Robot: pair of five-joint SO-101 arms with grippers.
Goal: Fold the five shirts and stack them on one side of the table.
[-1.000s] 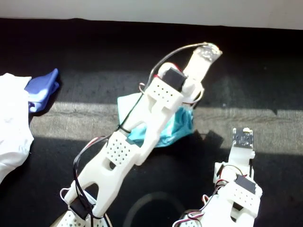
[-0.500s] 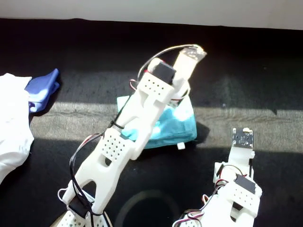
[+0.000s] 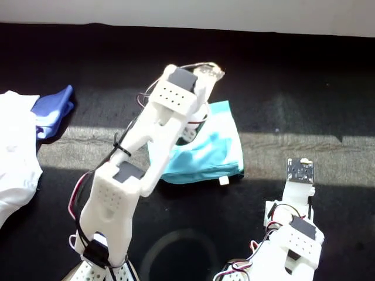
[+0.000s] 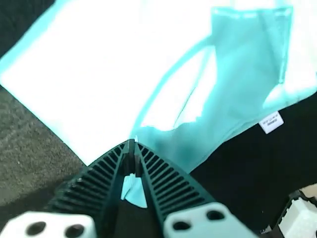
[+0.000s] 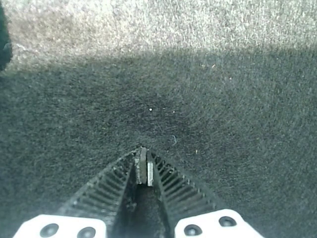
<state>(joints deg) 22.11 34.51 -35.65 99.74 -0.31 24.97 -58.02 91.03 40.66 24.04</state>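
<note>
Dark felt table (image 3: 304, 88), striped by a band of sunlight, carries the work. The left gripper (image 4: 131, 145) is shut on nothing above the teal shirt (image 3: 211, 152), which lies mid-table, part folded. The right gripper (image 5: 143, 151) is pressed together on nothing, over bare felt. With so thin a pinch the cloth could slip, or a drag could undo the fold. A white shirt (image 3: 14, 152) and a blue shirt (image 3: 53, 108) lie well off on the left arm's side.

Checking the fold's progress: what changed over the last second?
The left gripper, now shut above the teal shirt, swung toward the white cloth and blue cloth, and the shirt now lies flatter. The right gripper and both cloths stayed put.
</note>
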